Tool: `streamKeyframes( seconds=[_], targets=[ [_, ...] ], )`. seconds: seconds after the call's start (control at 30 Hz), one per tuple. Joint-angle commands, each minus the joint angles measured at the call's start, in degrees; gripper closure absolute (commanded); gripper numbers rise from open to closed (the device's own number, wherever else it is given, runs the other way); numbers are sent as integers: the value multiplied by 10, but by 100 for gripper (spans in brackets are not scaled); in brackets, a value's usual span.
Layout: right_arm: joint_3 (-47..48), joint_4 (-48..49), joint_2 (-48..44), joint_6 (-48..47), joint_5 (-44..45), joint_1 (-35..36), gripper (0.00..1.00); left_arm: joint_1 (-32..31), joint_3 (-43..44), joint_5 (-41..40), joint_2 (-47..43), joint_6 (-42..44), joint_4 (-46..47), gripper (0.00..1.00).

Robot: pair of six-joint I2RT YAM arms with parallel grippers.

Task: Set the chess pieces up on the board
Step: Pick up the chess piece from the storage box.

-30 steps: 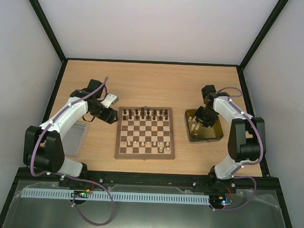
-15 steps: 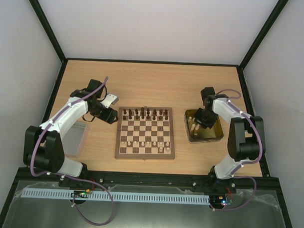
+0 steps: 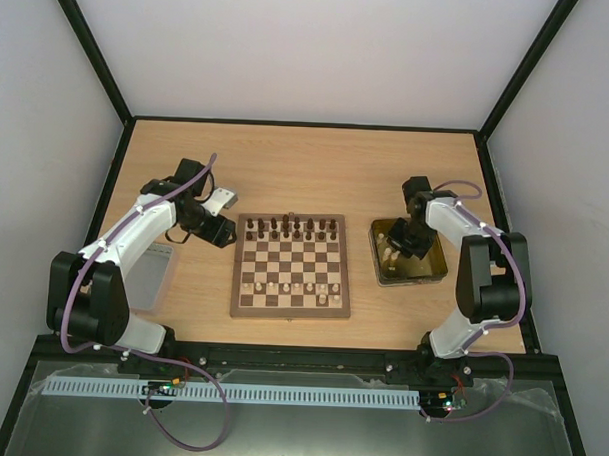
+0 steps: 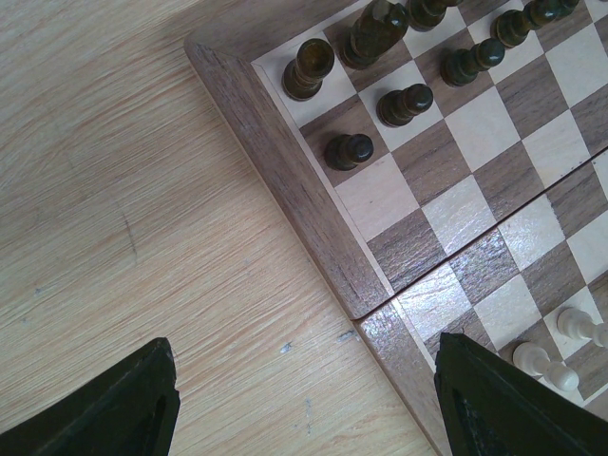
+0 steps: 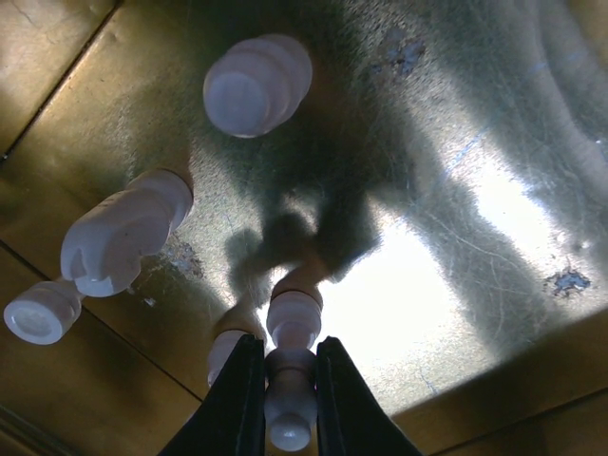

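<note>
Since a second ago the right claw [image 3: 399, 240] has closed and edged slightly inward over the yellow tray [image 3: 439, 275]. From above, the board [image 3: 290, 310] sits mid-worktop [image 3: 307, 168], with dark chess pieces [image 3: 290, 226] along its far rows and cream ones near. At the left wrist, the left claw [image 4: 309, 418] hangs open over worktop beside the board's edge. At the right wrist, the fingers pinch a cream piece [image 5: 294, 319] in the tray, with other cream pieces close by.
</note>
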Motion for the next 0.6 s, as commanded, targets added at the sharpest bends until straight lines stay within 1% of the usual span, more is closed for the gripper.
streamKeyframes(
  seconds=[0.0, 0.23, 0.33, 0.47, 0.57],
  targets=[
    [2, -16, -19, -1, 14, -2, 94, -2, -7, -3, 0, -4, 1, 25],
    [47, -77, -72, -3, 58, -2, 95, -2, -7, 0, 5, -2, 0, 25],
    [68, -111, -105, 1, 73, 18, 97, -2, -7, 2, 8, -1, 0, 25],
    [106, -163, -139, 20, 96, 96, 97, -2, -7, 4, 10, 0, -1, 25],
    [139, -191, -128, 29, 89, 186, 97, -3, -7, 4, 13, 0, -1, 25]
  ],
)
